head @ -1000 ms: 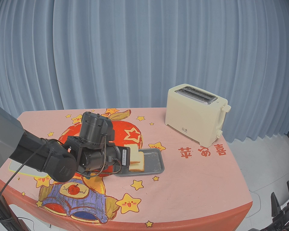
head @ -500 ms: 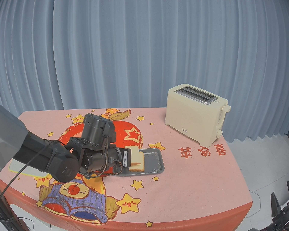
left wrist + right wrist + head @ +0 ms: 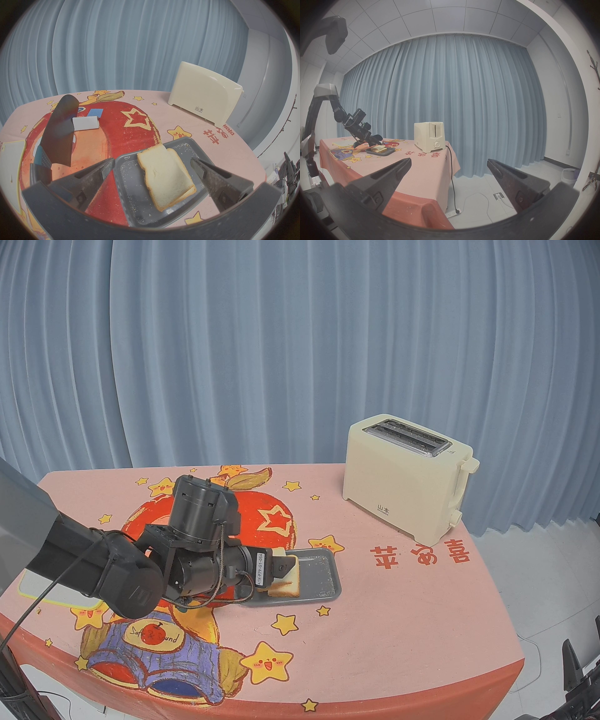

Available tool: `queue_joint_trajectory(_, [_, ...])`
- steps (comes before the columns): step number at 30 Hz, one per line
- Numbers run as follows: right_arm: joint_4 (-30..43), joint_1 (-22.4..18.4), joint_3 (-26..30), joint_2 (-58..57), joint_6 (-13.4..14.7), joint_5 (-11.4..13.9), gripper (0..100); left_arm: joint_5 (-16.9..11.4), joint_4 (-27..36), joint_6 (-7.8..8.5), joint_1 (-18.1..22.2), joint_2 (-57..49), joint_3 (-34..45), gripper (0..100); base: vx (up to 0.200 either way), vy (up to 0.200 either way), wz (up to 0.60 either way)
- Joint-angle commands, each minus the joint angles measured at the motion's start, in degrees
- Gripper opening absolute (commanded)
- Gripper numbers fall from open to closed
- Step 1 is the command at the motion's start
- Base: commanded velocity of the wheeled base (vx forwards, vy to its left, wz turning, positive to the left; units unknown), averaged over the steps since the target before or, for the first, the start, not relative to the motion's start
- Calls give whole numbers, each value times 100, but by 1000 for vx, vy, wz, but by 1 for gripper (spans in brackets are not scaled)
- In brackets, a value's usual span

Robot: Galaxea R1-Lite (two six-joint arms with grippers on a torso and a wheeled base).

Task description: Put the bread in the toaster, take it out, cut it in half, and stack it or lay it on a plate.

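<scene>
The left gripper (image 3: 282, 567) sits low over the left end of the tray (image 3: 323, 578), jaws spread wide. In the left wrist view its fingers (image 3: 97, 175) flank the bread (image 3: 165, 178) without closing on it. The bread lies flat on the tray's left half, near the middle of the table (image 3: 406, 615). The toaster (image 3: 406, 477) stands at the far right of the table, well apart from the tray, its slots up. The right gripper (image 3: 449, 162) hangs off the table's right side above the floor, jaws wide and holding nothing.
</scene>
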Motion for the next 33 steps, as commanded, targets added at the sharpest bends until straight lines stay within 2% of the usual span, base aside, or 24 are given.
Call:
queue_joint_trajectory(1, [-2, 4, 99, -49, -1, -1, 100, 11, -4, -3, -1, -17, -4, 100, 0, 0, 0])
queue_joint_trajectory(33, [-2, 4, 99, -49, -1, -1, 100, 55, -12, 14, -10, -290, -21, 100, 0, 0, 0])
